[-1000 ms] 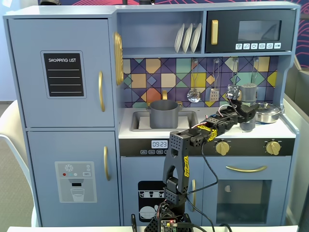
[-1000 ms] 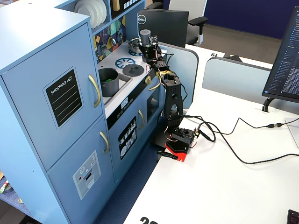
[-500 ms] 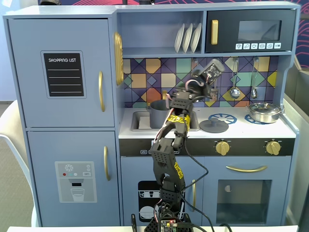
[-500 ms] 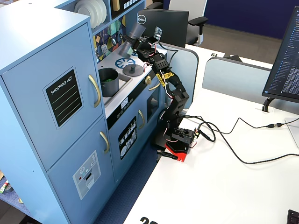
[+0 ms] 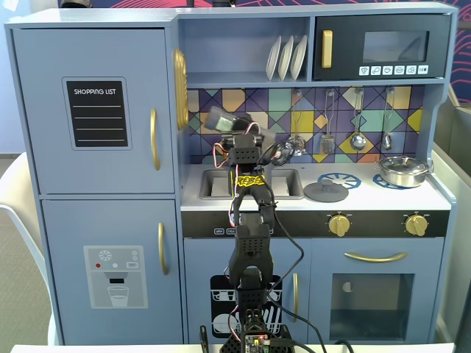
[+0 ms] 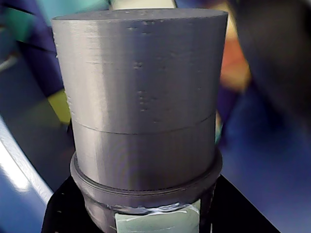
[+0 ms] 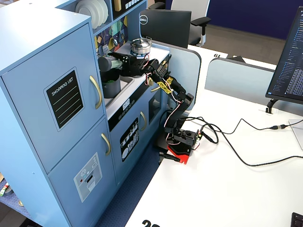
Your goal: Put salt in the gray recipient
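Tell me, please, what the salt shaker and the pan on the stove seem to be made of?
The salt shaker looks like matte gray plastic, probably 3D-printed: fine layer lines ring its cap in the wrist view. The pan looks like polished steel: it is silvery with bright reflections, though chromed plastic cannot be ruled out.

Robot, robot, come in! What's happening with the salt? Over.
Jaws shut on salt. Salt tipped sideways above pot in the sink. Nothing in the way. Over.

Office w/ desks, monitor [image 7: 288,52], chair [image 7: 191,21]; toy kitchen [image 5: 88,220] set up.
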Controlling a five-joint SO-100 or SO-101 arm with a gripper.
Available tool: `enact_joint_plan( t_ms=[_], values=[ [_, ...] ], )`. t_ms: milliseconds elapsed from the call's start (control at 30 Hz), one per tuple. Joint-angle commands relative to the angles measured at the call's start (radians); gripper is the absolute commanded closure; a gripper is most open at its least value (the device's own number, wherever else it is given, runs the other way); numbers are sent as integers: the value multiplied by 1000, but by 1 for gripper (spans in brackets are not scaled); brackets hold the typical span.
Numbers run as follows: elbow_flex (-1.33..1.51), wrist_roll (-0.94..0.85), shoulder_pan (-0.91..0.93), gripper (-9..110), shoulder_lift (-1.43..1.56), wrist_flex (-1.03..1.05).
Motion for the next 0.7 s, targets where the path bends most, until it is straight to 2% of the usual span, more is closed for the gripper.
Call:
enact_joint_plan(
  t_ms=[0, 100, 267, 333, 500, 567, 667],
  values=[
    [-58, 179, -61, 101, -8, -117],
    [-11, 202, -75, 101, -6, -259],
    [-8, 225, -75, 101, -11, -379],
    [-37, 245, -60, 101, -34, -330],
    [-296, 371, 12, 101, -230, 14],
    [-322, 390, 21, 101, -262, 14],
    [-276, 396, 15, 101, -258, -141]
  ],
)
